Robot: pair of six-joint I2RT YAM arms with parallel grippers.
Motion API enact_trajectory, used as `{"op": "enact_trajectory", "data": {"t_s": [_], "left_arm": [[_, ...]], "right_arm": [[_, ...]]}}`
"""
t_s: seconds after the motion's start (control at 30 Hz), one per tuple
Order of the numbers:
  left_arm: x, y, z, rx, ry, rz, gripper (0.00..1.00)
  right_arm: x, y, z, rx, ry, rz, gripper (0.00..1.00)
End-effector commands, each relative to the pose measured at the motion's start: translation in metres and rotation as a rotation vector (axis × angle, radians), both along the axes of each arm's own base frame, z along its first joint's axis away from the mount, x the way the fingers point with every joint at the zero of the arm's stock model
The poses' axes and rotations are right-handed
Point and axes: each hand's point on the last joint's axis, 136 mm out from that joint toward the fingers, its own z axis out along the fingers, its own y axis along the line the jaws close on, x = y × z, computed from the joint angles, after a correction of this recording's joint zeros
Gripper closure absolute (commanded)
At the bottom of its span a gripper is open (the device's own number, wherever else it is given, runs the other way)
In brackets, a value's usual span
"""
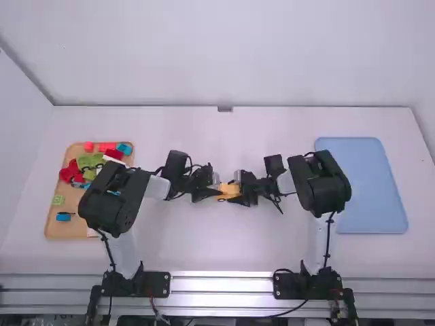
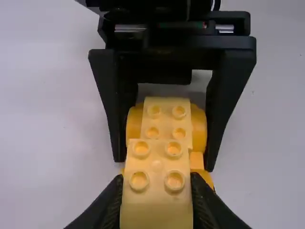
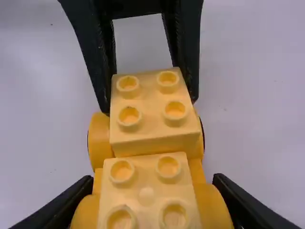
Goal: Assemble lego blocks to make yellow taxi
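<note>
The white bench is presenting a smooth, flat top surface. A tan rectangular tray with rounded corners is lying flat near the left edge, its long sides running between the far and near edges. A blue rectangular tray, also round-cornered, is lying flat near the right edge. Both trays are resting well apart, the middle of the bench separating them.

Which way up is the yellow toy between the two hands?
The toy is upright: the round bumps on its pale blocks face up, away from the table.
</note>
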Motion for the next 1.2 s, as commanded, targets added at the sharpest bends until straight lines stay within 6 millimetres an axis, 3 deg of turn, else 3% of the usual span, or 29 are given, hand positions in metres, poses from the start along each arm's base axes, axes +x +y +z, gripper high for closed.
{"op": "enact_trajectory", "data": {"t_s": [0.0, 0.33, 0.47, 0.6, 0.73, 0.77, 0.8, 0.87, 1.07, 1.17], "left_arm": [[-0.008, -0.008, -0.001, -0.017, 0.029, -0.03, 0.91], [-0.009, -0.006, -0.003, -0.008, 0.042, -0.024, 0.88], [-0.01, -0.006, -0.004, -0.007, 0.046, -0.024, 0.8], [-0.008, -0.005, -0.003, -0.008, 0.04, -0.02, 0.64], [-0.008, -0.005, -0.003, -0.009, 0.038, -0.019, 0.61], [-0.008, -0.005, -0.003, -0.009, 0.038, -0.02, 0.53], [-0.006, -0.004, -0.002, -0.011, 0.036, -0.017, 0.32], [-0.007, -0.005, -0.002, -0.014, 0.034, -0.021, 0.04], [0.005, 0.002, 0.012, -0.039, 0.035, 0.034, 0.01], [0.015, 0.011, 0.033, -0.069, 0.035, 0.088, 0.01]], "right_arm": [[-0.004, 0.002, -0.003, 0.002, 0.036, 0.002, 0.37], [-0.001, 0.003, -0.001, 0.003, 0.04, -0.002, 0.36], [-0.001, 0.003, -0.002, 0.003, 0.039, 0.0, 0.36], [-0.001, 0.003, -0.002, 0.003, 0.039, 0.0, 0.36], [-0.001, 0.003, -0.002, 0.003, 0.039, 0.0, 0.36], [-0.001, 0.003, -0.002, 0.003, 0.04, 0.0, 0.36], [-0.002, 0.003, -0.002, 0.003, 0.04, 0.0, 0.36], [-0.002, 0.003, -0.002, 0.003, 0.041, 0.0, 0.36], [-0.002, 0.003, -0.002, -0.001, 0.054, 0.0, 0.36], [-0.001, 0.003, -0.001, 0.0, 0.049, -0.001, 0.36]]}}
